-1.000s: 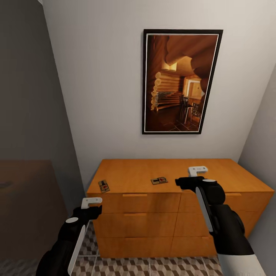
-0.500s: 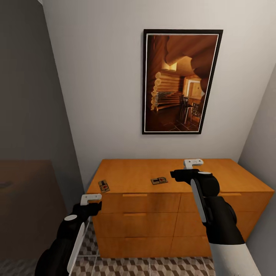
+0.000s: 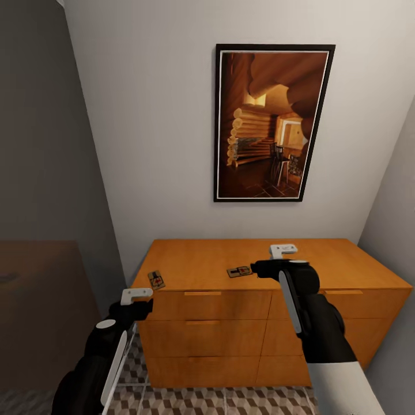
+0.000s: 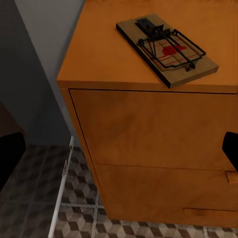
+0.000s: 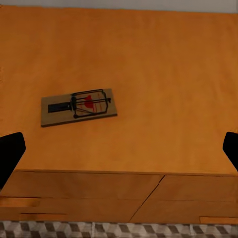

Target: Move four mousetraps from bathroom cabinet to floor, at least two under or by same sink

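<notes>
two mousetraps are lying on top of an orange wooden cabinet (image 3: pixel 300 262) under a framed picture (image 3: pixel 272 122): one mousetrap (image 3: pixel 155 279) is sitting near its left front corner, the other mousetrap (image 3: pixel 238 271) is lying near the middle. the right gripper (image 3: pixel 283 251) is hanging over the top just beside the middle one, fingertips spread wide apart in the right wrist view. the left gripper (image 3: pixel 137 295) is hovering in front of the left corner; i cannot tell how its fingers are set. cube-patterned floor (image 3: pixel 230 400) is showing below.

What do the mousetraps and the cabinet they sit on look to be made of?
The mousetraps look like flat brownish wooden boards carrying black wire spring bars, probably metal, with a red patch in the middle. The cabinet looks like orange-toned wood or veneer with a smooth satin top and faint grain; solid or laminate cannot be told.
</notes>
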Available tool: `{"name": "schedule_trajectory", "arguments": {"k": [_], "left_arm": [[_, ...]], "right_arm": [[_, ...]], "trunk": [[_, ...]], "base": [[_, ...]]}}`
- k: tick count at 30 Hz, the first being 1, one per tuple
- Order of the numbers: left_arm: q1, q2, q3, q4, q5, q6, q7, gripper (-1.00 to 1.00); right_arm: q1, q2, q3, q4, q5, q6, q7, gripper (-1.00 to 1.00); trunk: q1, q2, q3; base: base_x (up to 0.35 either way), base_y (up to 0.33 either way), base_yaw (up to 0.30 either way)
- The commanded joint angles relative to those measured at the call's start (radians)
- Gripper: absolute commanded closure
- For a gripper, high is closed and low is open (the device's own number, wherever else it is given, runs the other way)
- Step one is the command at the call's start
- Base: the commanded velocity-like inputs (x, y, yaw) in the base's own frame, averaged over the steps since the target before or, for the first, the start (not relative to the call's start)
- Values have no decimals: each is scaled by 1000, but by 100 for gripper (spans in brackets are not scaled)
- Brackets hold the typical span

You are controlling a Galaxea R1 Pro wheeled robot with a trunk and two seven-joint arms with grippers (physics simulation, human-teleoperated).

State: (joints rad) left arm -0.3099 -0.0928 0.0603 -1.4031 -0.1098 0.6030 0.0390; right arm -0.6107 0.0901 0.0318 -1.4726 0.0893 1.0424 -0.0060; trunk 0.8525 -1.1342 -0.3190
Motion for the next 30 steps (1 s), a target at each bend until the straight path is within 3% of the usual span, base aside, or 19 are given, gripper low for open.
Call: {"name": "schedule_trajectory", "arguments": {"k": [1,11,22,30], "left_arm": [[-1,-1,1,-1,-10,5,-3,-100],[-10,-1,1,-2,-10,6,-4,-100],[-61,-1,1,0,-8,5,-2,-100],[-85,-1,1,3,-8,-7,0,-100]], "right_arm": [[-1,2,1,6,7,5,1,-100],[-1,13,1,58,7,5,-3,-100],[-1,19,2,121,8,5,-6,-100],[-1,47,3,129,14,5,-10,-100]], "trunk": [[0,-1,-1],[0,-1,-1],[0,-1,-1],[0,-1,-1]], "base": [[0,0,0],[0,0,0],[0,0,0],[0,0,0]]}}
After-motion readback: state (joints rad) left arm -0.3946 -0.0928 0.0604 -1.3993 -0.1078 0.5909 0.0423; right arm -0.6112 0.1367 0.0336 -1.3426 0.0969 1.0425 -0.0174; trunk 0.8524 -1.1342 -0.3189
